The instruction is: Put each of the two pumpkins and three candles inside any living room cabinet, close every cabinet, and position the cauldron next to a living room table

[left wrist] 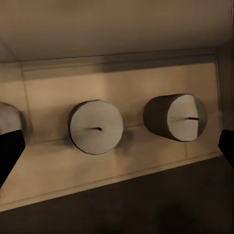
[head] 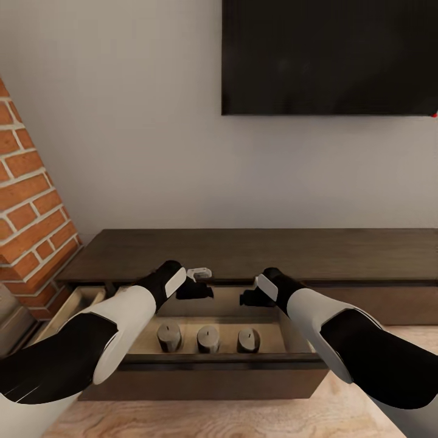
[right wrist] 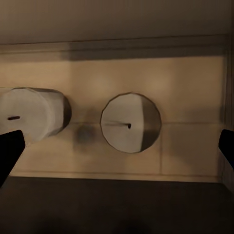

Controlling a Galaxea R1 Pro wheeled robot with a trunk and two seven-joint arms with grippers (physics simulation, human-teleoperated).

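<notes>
Living-room wall, pale grey, with a dark screen [head: 328, 58] mounted above and a brick fireplace [head: 30, 213] at the left edge; light wood floor [head: 243, 420] below.

Left gripper [head: 196, 283]: jaws spread wide and empty; in the left wrist view only the two dark fingertips [left wrist: 9, 151] show at the picture's edges, with nothing between them. It hangs over the rear of the open drawer.

Right gripper [head: 250, 297]: jaws likewise wide apart and holding nothing, fingertips [right wrist: 9, 148] at the picture's edges in the right wrist view. It hangs over the same drawer, near its right end.

Candles, three: left candle [head: 169, 336], middle candle [head: 208, 338], right candle [head: 248, 339]. Stubby grey cylinders with wicks, standing upright in a row on the pale floor of the drawer, apart from one another and from both grippers.

Drawer [head: 219, 360]: pulled out from the cabinet [head: 255, 252], a long, low dark-brown unit against the wall. A second drawer [head: 70, 307] at the left stands partly open; its contents cannot be made out.

Step in hand, as judged: the candles are stowed and the hands are free, so the candle part looks complete.

Next move, as judged: lift both arms clear of the drawer, then push its front in flush without toppling the candles; the left drawer also needs shutting. Pumpkins and cauldron remain to be accounted for.
</notes>
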